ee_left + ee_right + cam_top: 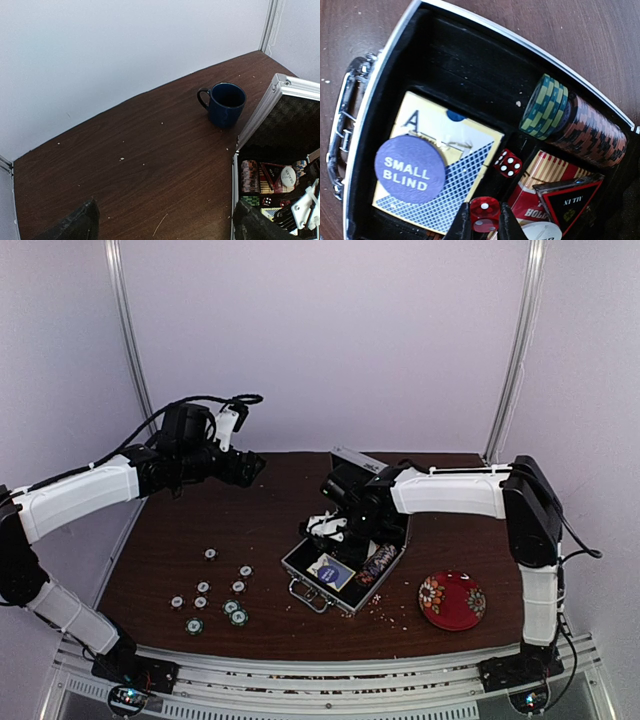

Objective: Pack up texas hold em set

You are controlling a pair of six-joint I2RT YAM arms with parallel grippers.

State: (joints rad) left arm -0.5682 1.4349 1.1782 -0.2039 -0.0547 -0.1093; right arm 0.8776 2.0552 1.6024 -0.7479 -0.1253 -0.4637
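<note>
Briefcase (322,589) is lying open around the middle of the worktop (180,530), handle toward the near edge, lid (287,125) standing up on the far side. The right tool (486,225) is down inside it, fingers pinched together on a red die (485,206).

Right by that there's a spare die (508,162) lying loose. The blue-and-cream card deck box (465,160) lies flat on the handle side with a purple SMALL BLIND disc (410,169) on top. Also in there is a chip stack (580,125) lying on its side, green at one end and reddish-brown the rest, and beside it a red-and-cream pack (537,182).

Outside, a bunch of loose chips (215,595) is scattered on the near-left of the worktop, apart from the case. The left tool (252,468) hangs in the air over the far left, fingers spread wide with nothing between them.

A dark blue mug (226,103) stands upright just beyond the lid. A red floral bowl (452,600) sits near right, clear of the case.
</note>
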